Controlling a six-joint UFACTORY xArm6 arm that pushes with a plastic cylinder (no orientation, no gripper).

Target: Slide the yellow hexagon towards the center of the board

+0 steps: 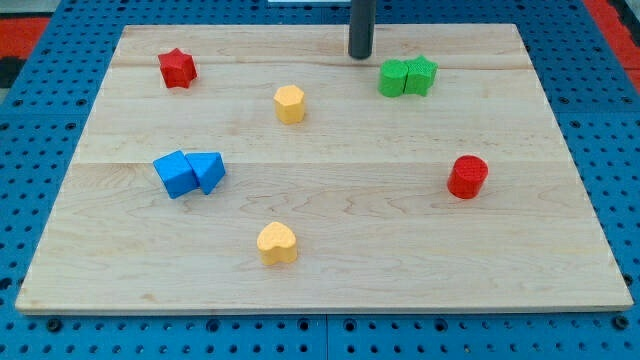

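Observation:
The yellow hexagon point(289, 103) sits on the wooden board point(330, 270), up and left of the board's middle. My tip point(360, 55) stands near the view's top edge, up and to the right of the hexagon and apart from it. It is just left of two green blocks point(407, 76) that touch each other. A yellow heart-shaped block point(277, 243) lies near the view's bottom, below the hexagon.
A red star point(177, 68) is at the top left. Two blue blocks point(189, 172) touch each other at the left. A red cylinder point(467, 177) stands at the right. A blue pegboard point(40, 120) surrounds the board.

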